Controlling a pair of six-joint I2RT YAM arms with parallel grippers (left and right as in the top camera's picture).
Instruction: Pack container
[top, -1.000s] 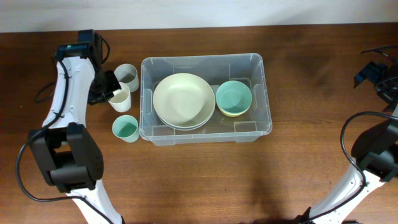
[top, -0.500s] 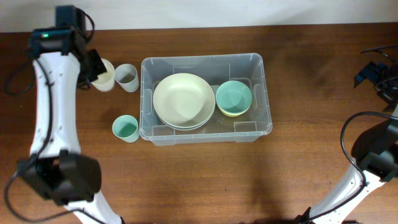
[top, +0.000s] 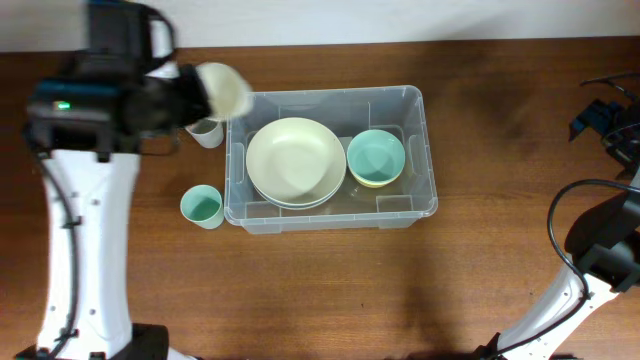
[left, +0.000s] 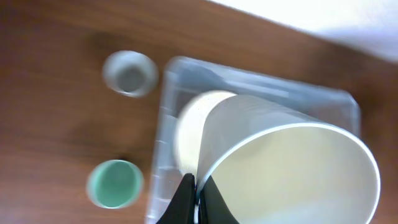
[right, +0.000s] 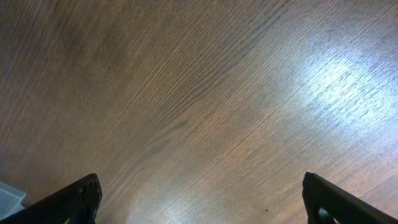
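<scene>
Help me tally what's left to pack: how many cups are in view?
3. A cream cup is held in the left gripper over the container's corner; a grey cup and a teal cup stand on the table beside it. The arm could hide another.

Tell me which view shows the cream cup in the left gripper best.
Left wrist: the cream cup fills the lower right of the frame, its rim pinched by the left gripper. Overhead shows it small and blurred at a corner of the container. Right wrist misses it.
</scene>
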